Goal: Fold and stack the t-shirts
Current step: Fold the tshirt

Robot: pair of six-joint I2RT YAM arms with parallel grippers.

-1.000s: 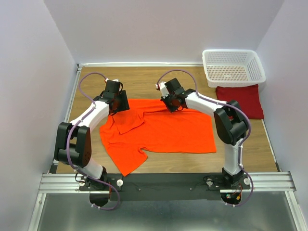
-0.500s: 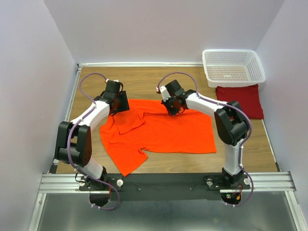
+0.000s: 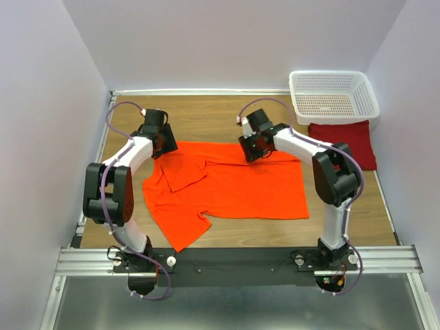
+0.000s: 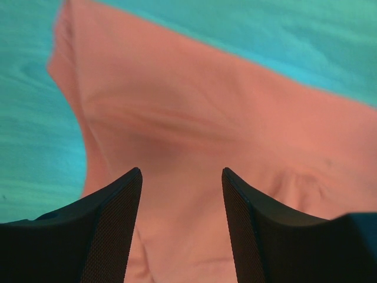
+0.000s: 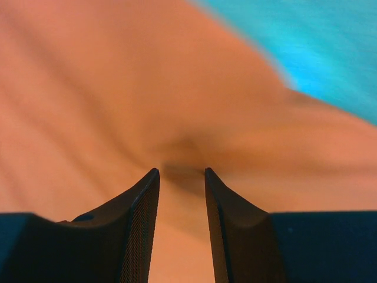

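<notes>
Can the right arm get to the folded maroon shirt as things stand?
Probably: the right fingers are part open and empty, just over the orange shirt; the maroon shirt lies uncovered to their right, nothing between.

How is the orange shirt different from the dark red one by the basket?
The orange shirt lies spread out, only partly folded, a sleeve showing; the dark red shirt is folded into a neat rectangle. The orange shirt sits mid-table with the left gripper and right gripper at its far edge; the dark red shirt lies at the right, by the white basket, the right arm's elbow close to it. Both are plain cloth lying on the wooden table.
</notes>
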